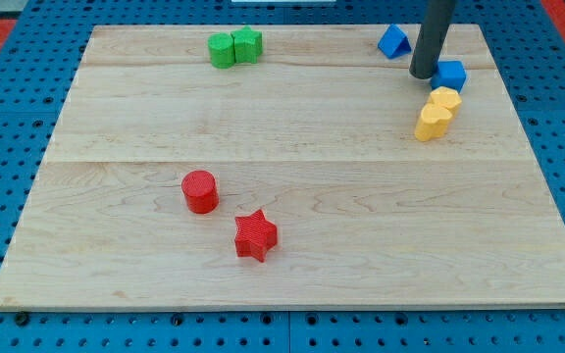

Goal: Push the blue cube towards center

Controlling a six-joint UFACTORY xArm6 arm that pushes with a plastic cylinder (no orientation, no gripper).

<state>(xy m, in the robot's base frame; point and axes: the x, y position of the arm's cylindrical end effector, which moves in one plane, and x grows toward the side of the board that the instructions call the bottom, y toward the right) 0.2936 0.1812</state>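
The blue cube [450, 75] sits near the board's top right corner. My tip [423, 75] rests on the board just to the cube's left, touching or nearly touching its left side. A second blue block, triangular [392, 41], lies up and left of the tip. Two yellow blocks [444, 100] [432, 122] sit touching each other directly below the blue cube, the upper one against the cube's lower edge.
A green cylinder [222, 50] and a green star [247, 44] touch each other at the top middle. A red cylinder [200, 191] and a red star [255, 235] lie at lower left of centre. The wooden board [292, 157] rests on a blue pegboard.
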